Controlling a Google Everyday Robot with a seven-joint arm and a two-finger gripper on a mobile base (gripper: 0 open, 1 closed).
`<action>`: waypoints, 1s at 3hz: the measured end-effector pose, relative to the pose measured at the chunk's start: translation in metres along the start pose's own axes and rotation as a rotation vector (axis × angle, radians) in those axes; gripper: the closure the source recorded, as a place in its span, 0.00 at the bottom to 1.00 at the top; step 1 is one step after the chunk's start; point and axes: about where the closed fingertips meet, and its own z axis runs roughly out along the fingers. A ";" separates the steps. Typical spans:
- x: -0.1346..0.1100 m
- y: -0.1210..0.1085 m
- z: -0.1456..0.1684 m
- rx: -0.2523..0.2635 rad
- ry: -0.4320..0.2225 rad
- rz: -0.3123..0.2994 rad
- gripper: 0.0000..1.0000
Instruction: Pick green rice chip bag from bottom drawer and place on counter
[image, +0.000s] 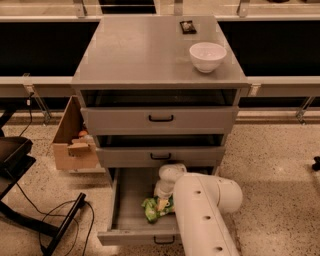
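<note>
- You are looking down at the grey cabinet (159, 135). Its bottom drawer (129, 200) is standing pulled out toward you, and the two shallower drawers (160, 120) above it are sitting further in.
- The green rice chip bag (151, 210) is lying crumpled on the grey floor of that bottom drawer, near the middle from left to right.
- Your gripper (161, 200) is reaching down into the same drawer and sitting right at the bag's upper right edge.
- The white arm is blocking the gripper, so you cannot tell whether it is grasping the bag or released.
- The arm is crossing over the front right corner of the cabinet's open drawer.
- The counter (135, 55), the cabinet's top, is carrying a white bowl (207, 56) near its right front corner. A small dark packet (187, 26) is lying near its back edge.
- A cardboard box (75, 142) is sitting open on the floor just left of the cabinet.
- A black stand (20, 160) and cables (55, 212) are lying farther left of the cabinet.
</note>
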 end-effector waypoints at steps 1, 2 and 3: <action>-0.006 0.007 -0.020 0.000 0.010 0.003 1.00; -0.011 -0.001 -0.091 0.077 0.028 0.068 1.00; -0.039 0.008 -0.198 0.165 0.001 0.180 1.00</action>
